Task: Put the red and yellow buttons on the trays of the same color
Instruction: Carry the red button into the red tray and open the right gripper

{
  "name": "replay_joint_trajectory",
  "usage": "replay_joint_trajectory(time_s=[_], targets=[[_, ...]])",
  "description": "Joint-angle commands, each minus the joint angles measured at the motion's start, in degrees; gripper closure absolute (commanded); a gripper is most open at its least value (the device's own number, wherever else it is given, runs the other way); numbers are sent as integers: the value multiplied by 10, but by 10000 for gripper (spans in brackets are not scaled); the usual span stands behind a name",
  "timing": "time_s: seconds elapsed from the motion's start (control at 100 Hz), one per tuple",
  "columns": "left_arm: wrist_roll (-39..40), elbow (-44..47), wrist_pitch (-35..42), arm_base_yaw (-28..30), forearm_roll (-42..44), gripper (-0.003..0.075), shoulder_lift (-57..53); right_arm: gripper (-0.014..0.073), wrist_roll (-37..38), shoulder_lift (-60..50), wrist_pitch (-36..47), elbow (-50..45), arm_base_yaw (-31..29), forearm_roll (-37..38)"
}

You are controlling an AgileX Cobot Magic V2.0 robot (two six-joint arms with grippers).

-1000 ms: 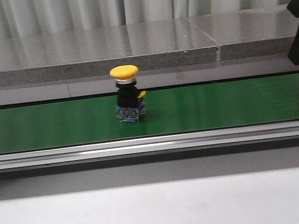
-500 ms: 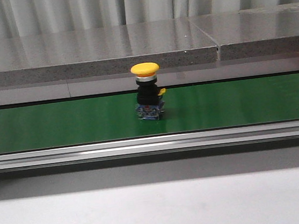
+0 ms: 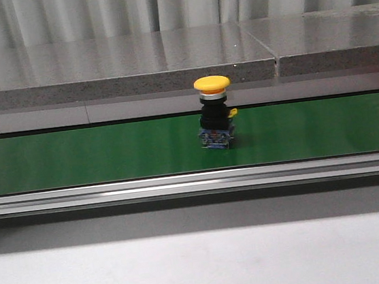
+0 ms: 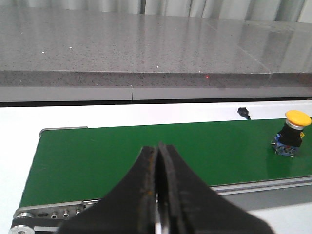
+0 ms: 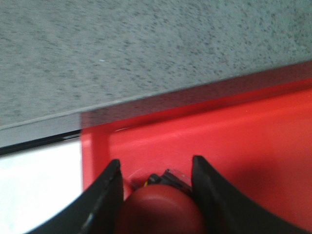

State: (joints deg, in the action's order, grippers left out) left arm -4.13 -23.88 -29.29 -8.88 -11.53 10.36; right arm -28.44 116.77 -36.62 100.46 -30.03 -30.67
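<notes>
Yellow button [image 3: 215, 114] upright on green belt [image 3: 75, 158], mid-length, about midway across. Left wrist view: left gripper [image 4: 157, 161] pressed together, empty, above belt's near edge; button well apart. Right wrist view: right gripper [image 5: 156, 195] pinching red button [image 5: 161, 214] over red tray [image 5: 234, 141].

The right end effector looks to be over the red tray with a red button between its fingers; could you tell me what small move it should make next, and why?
Probably lower a little and open. In the right wrist view, the right end effector holds the red button directly above the red tray, the matching color. Meanwhile the yellow button stands on the green belt, waiting.
</notes>
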Motion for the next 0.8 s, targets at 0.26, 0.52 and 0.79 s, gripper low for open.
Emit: replay_joint_trajectory(time_s=[0.26,0.52,0.79], targets=[[0,-14,38,-5,-4,739,6,495,0,62,18,73,-3,-14],[0,-14,38,-5,-4,739,6,485,0,94,20,73,-3,-14],[0,-14,38,-5,-4,739,6,58,0,93,17,73,-3,-14]])
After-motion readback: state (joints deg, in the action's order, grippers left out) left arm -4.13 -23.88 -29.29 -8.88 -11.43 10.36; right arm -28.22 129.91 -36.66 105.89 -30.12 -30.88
